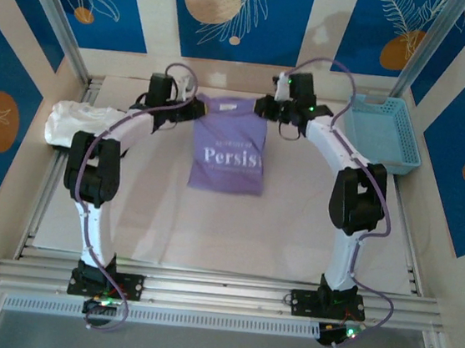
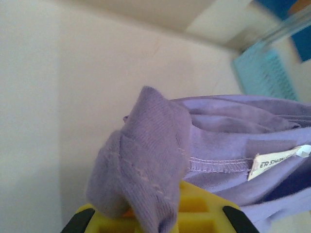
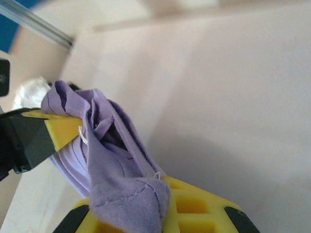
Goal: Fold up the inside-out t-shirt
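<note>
White lettering [image 1: 233, 158] across the inside-out t-shirt [image 1: 228, 157] reads "Persis" – the word runs off the right fold, so its end is hidden, and a smaller line above it is too blurred to read. In the left wrist view a small white sewn-in label [image 2: 277, 162] sits by a stitched seam. Its print starts "ER SHOW" and the rest is cut off where the tag curls.

The lavender shirt lies as a narrow rectangle on the far middle of the table [image 1: 209, 230], with its top edge lifted between the two arms. The left gripper [image 1: 191, 106] has its jaws closed on the top left corner and the right gripper [image 1: 267, 108] has its jaws closed on the top right corner. In each wrist view bunched purple cloth drapes over the yellow fingers [image 2: 199, 208] [image 3: 194, 204] and hides the pinch itself.

A crumpled white garment [image 1: 75, 121] sits at the table's left edge, partly behind the left arm. A light blue basket [image 1: 380, 132] stands at the far right – blurred in the left wrist view.
</note>
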